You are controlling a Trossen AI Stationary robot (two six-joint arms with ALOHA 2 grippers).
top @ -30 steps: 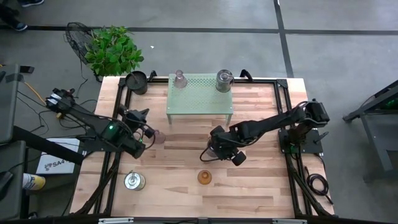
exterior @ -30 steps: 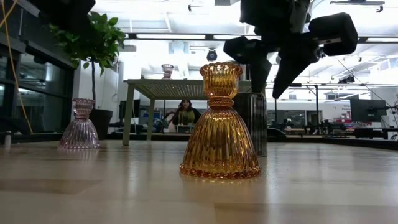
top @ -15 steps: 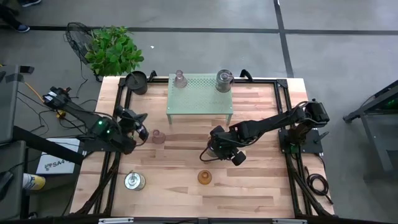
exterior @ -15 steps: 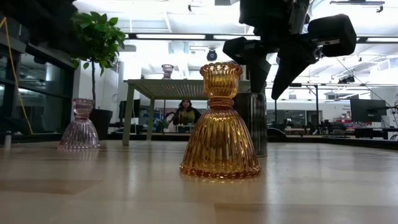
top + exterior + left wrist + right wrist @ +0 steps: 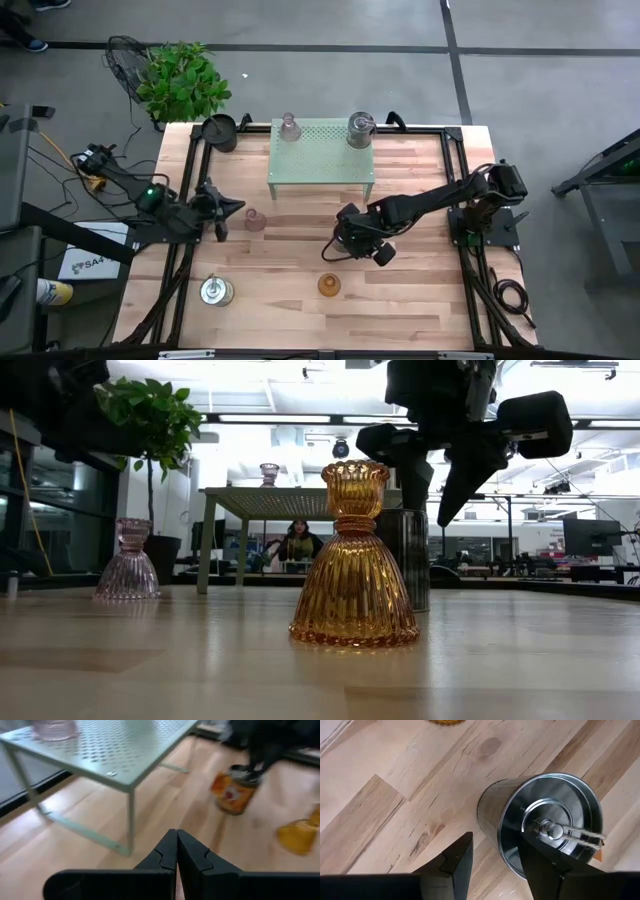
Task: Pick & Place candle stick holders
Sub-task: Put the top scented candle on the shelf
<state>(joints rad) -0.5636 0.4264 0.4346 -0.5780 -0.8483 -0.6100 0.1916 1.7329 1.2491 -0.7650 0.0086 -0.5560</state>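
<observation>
Wooden table [image 5: 420,300], right tool [image 5: 495,857] apparently astride silvery holder [image 5: 547,822] rim.

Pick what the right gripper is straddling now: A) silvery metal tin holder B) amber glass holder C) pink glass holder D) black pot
A: the right wrist view shows the right gripper with one finger on each side of the silvery metal tin holder's wall, jaws open.

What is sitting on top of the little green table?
Two candle holders stand on the perforated green table: a pale pink glass one and a silvery metal one. Nothing else shows there.
</observation>
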